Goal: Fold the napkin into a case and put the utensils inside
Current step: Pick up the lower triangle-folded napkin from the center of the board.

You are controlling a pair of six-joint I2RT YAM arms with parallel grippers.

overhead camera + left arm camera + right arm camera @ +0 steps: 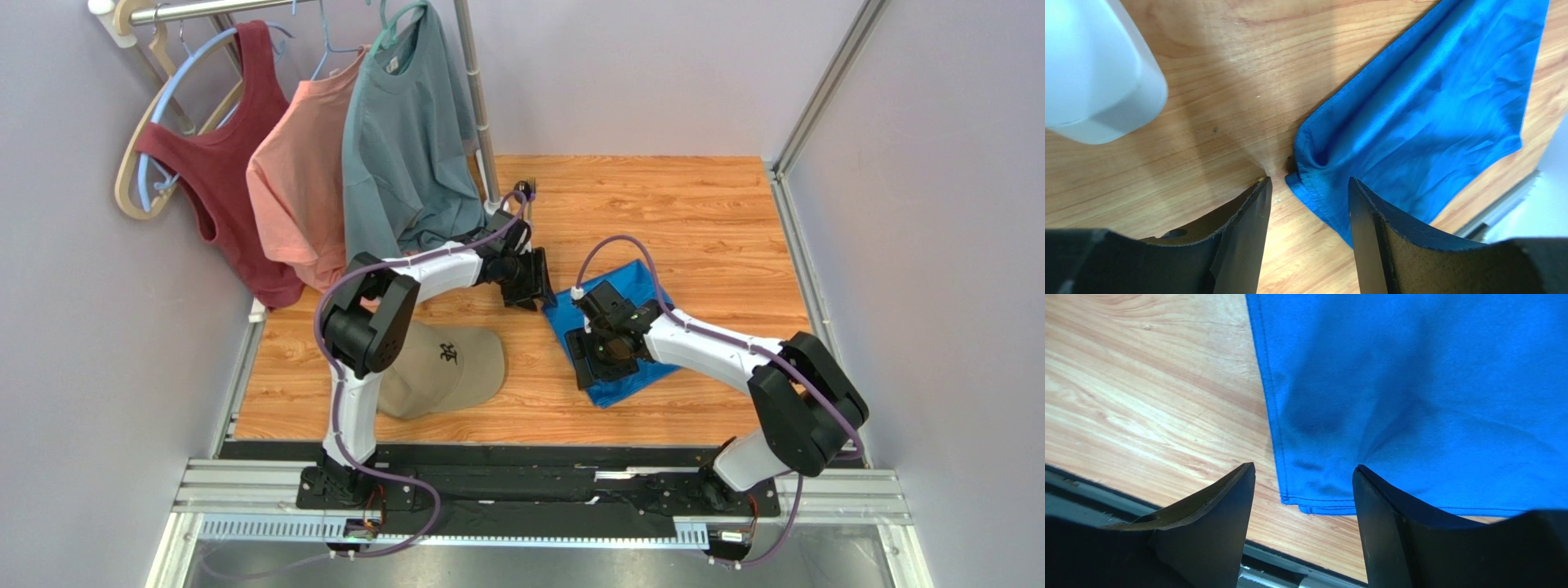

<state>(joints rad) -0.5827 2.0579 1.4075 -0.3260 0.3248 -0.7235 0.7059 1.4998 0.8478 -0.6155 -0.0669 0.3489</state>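
Note:
The bright blue napkin (pixel 629 382) lies flat on the wooden table, right of centre, folded into two layers whose edges show at its near corner (pixel 1321 505). My left gripper (pixel 537 294) hovers open over the napkin's rumpled left corner (pixel 1309 165), with nothing between its fingers (pixel 1308 180). My right gripper (pixel 608 353) stands open above the napkin's near part, its jaws (pixel 1304 467) straddling the hemmed corner without holding it. No narrow case shape shows. The utensils are at the foot of the rack, behind my left gripper.
A tan cap (pixel 448 365) lies left of the napkin by the left arm. Maroon (pixel 227 159), pink (pixel 301 172) and grey-teal (pixel 405 135) shirts hang on a rack at the back left. A black rail (pixel 1082 490) borders the table's near edge. Walls close both sides.

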